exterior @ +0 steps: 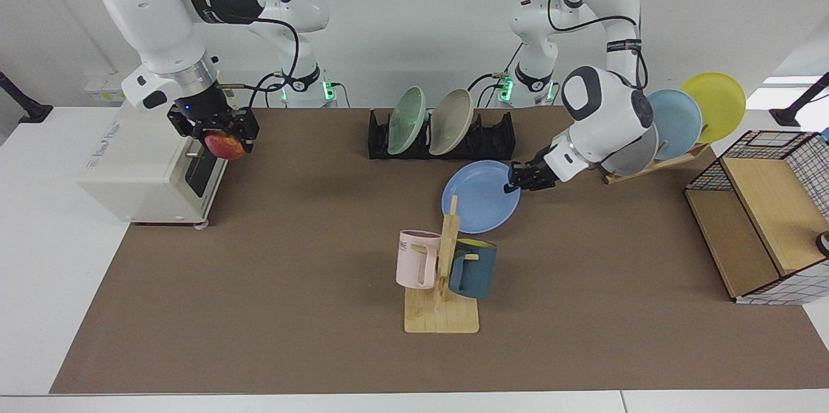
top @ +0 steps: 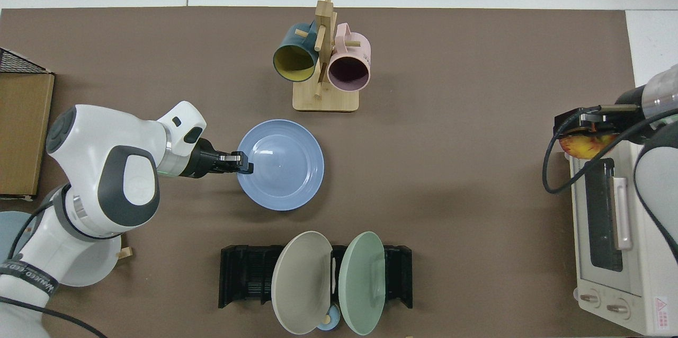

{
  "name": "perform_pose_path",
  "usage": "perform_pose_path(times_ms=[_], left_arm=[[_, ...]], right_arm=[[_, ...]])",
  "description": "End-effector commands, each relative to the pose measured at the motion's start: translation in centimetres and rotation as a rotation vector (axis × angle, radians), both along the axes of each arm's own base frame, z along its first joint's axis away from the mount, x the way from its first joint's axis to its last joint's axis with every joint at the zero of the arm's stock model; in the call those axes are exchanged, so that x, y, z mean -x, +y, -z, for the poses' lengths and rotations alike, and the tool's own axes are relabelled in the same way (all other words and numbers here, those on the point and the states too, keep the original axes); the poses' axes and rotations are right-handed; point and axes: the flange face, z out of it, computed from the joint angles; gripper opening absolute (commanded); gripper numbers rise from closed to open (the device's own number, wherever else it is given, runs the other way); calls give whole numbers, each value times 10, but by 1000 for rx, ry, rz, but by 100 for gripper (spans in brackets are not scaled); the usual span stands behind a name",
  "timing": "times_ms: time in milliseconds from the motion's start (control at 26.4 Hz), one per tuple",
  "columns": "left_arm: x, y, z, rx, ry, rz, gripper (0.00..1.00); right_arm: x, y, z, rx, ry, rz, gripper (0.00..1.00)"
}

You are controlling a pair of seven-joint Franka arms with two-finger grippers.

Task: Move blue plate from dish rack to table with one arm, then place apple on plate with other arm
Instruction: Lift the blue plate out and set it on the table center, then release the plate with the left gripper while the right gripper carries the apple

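Nearest the facing camera stands a wooden mug tree bearing a pink mug and a teal mug. Just behind it the blue plate lies flat and face up, low over or on the table; contact cannot be confirmed. The left gripper is clamped on the plate's rim. Judged rigid, light and smooth: a rim pinch suits it, though it may pivot. Farther back, the right gripper grips the apple beside the toaster oven. The dish rack retains a green plate and a grey-beige plate.
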Motion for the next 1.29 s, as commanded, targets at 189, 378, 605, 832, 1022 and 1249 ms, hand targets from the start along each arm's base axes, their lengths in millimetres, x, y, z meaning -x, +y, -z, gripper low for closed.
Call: perform_pose_path(times_ms=[189, 378, 605, 832, 1022, 1249], left_arm=[[19, -59, 22, 5, -76, -4, 0], [23, -65, 28, -7, -77, -26, 33], [28, -74, 27, -11, -64, -22, 78], [26, -68, 2, -24, -91, -10, 99], [24, -52, -38, -175, -126, 51, 99], [11, -27, -114, -389, -60, 156, 99]], right_arm=[[5, 6, -5, 1, -11, 4, 0], [5, 19, -6, -8, -13, -9, 0], [7, 48, -6, -12, -11, -13, 0], [12, 98, -4, -14, -7, 26, 0], [16, 129, -1, -16, -7, 60, 0], [20, 159, 2, -21, -13, 85, 0]])
